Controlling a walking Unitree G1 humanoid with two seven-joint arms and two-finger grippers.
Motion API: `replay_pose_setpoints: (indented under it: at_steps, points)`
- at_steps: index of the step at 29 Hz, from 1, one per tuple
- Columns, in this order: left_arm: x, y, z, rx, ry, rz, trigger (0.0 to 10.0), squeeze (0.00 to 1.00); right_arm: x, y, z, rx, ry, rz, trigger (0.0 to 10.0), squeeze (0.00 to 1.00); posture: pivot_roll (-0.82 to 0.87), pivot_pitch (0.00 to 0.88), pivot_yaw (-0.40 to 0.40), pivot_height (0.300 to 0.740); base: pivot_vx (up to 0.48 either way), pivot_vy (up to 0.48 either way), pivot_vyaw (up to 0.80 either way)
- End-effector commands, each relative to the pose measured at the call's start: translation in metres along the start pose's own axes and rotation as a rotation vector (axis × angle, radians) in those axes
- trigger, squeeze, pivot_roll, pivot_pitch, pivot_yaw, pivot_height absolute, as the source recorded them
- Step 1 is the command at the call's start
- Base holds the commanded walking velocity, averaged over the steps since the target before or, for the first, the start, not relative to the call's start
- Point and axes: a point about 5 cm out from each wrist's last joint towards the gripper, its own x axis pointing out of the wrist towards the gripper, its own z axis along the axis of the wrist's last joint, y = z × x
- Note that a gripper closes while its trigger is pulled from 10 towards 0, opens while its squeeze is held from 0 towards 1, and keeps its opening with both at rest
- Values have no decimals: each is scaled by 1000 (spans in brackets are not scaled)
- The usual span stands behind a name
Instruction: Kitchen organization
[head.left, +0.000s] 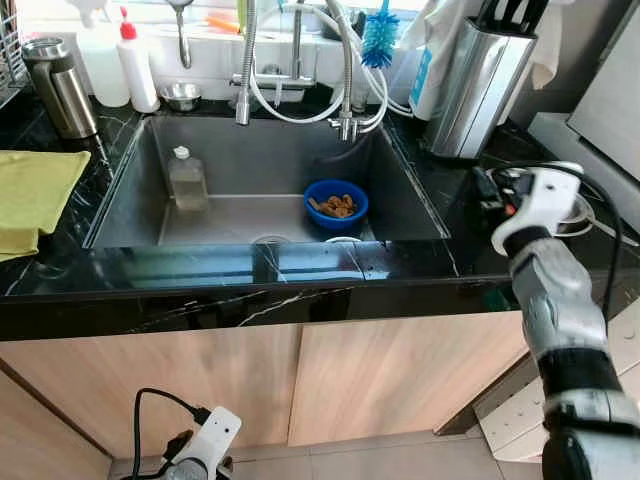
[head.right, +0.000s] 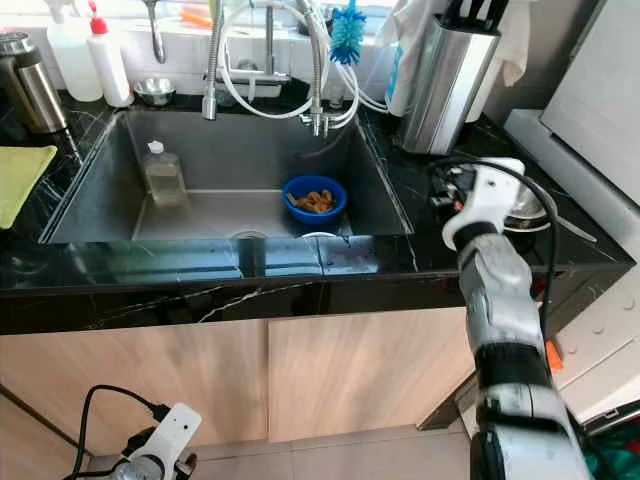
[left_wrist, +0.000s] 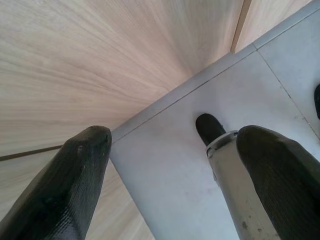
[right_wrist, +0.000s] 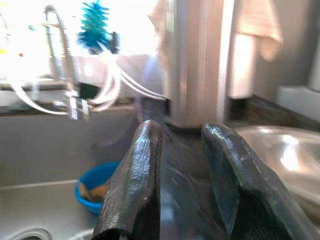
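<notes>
**Right arm up at the sink, lots of stuff to bump into**

The right gripper (right_wrist: 182, 175) is up over the black worktop (head.left: 420, 180) near its right-hand end, just past the right edge of the sink (head.left: 140, 190). Its fingers (right_wrist: 135, 175) sit a narrow gap apart with nothing between them. The left gripper (left_wrist: 170, 180) hangs down by the cupboard doors (head.left: 380, 380), fingers wide apart, holding nothing.

What looks like it needs sorting: one blue bowl (head.left: 336, 203) with brownish food bits in it, sitting on the sink floor toward the front right, and one clear bottle (head.left: 187, 179) standing in the sink at the left.

Risks, as I see it: the steel knife block (head.left: 478, 85) stands in the back right corner, close behind the arm, so a wide swing toward the sink could clip it. The faucet hoses (head.left: 345, 70) loop right above the bowl and could snag the fingers going in. The bowl could also tip and spill when lifted by the rim.

Other count: one thermos (head.left: 60, 85) back left, two white bottles (head.left: 125, 60) beside it, one yellow cloth (head.left: 35, 190) at the left edge, one blue brush (head.left: 380, 38).
</notes>
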Motion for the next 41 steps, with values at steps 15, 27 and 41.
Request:
replay_pose_setpoints:
  at_steps: [15, 27, 41]
  points:
    - [-1, -3, -1, 33, -4, -22, 10000, 0, -30, 7, 6, 66, -65, -65, 10000, 0, 130, 22, -108, 740, 0, 0, 0]
    - [-1, -2, -4, 31, 8, -18, 10000, 0, -32, 13, 8, 31, -46, -50, 10000, 0, 130, 30, -109, 740, 0, 0, 248]
    - [-1, -2, -7, 40, 22, -14, 10000, 0, -32, 13, 7, 25, -28, -54, 10000, 0, 132, 36, -108, 740, 0, 0, 171]
